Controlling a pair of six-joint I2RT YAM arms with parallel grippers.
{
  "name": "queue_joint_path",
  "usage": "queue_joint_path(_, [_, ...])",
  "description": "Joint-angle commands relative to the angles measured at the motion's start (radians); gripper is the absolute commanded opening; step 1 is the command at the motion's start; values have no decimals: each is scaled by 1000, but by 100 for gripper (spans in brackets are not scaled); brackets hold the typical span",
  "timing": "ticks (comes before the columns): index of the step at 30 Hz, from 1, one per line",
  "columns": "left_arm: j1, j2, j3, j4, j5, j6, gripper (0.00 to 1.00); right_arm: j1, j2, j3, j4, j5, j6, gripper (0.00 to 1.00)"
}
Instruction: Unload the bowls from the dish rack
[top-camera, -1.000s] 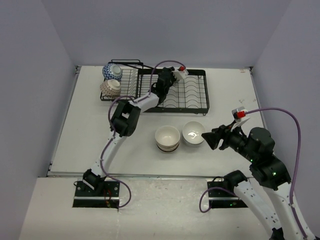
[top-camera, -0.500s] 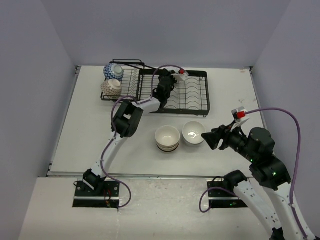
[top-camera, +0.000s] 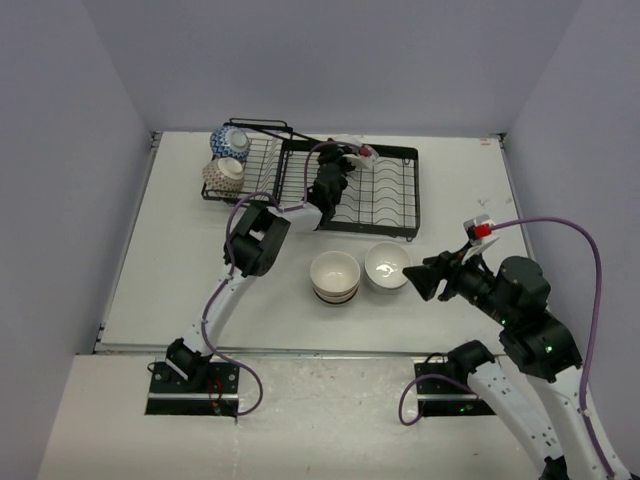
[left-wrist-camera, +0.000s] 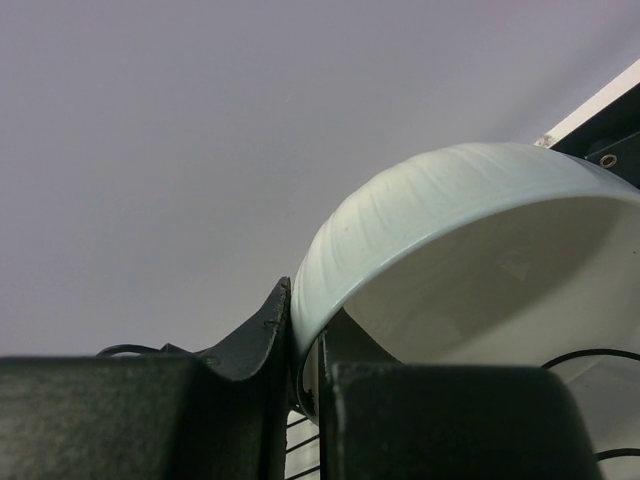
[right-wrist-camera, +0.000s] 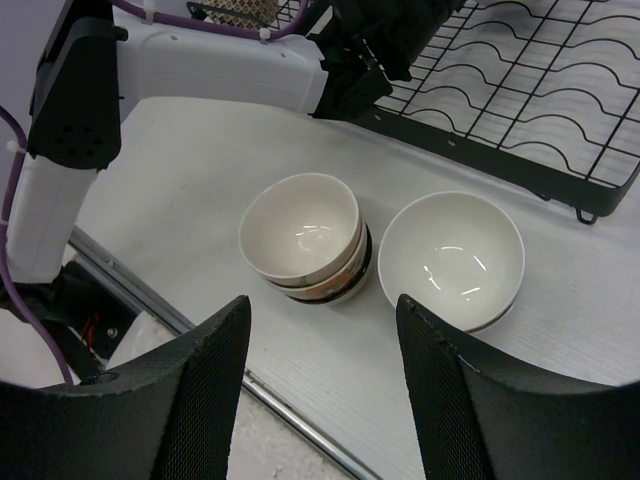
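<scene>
- At the far side of the table (top-camera: 180, 270), the black wire dish rack (top-camera: 385, 195) lies lengthwise, and the left arm reaches into its middle.
- The left claw (left-wrist-camera: 300, 385) is closed on the rim of a pale bowl (left-wrist-camera: 450, 240). The wrist view shows the rim pinched between the two fingers (left-wrist-camera: 250, 340), one outside the wall and one inside.
- That bowl stands tilted on edge with its hollow facing the camera, and rack wires show beneath it.
- A blue-and-white bowl (top-camera: 228, 140) and a speckled bowl (top-camera: 222, 175) sit in the smaller wire section at the rack's left end.
- On the table just in front of the rack, a stack of bowls (right-wrist-camera: 305, 235) with a dark band on the lower one stands upright.
- A single white bowl (right-wrist-camera: 452, 258) stands just beside that stack, to its right.
- The right claw (right-wrist-camera: 320, 385) hangs above the table near these bowls. Its jaws stand apart and hold nothing.
</scene>
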Motion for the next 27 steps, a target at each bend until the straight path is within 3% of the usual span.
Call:
queue_joint_path(1, [12,61,34,287,39,-25,0,8,1,-8,37,-32,-18,61])
queue_joint_path(8, [23,25,79,276,27,-13,0,8,3,-9,40,-37,-18,61])
queue_joint_path(18, [46,6,195,173,7,-129,0,8,-2,-9,40,-46,-19,61])
queue_joint_path(22, [53,8,203,198,-53,-114,0,8,0,-12,40,-46,-19,61])
queue_joint_path(27, [53,8,222,342,-191,-54,0,11,0,-14,43,-48,-19,61])
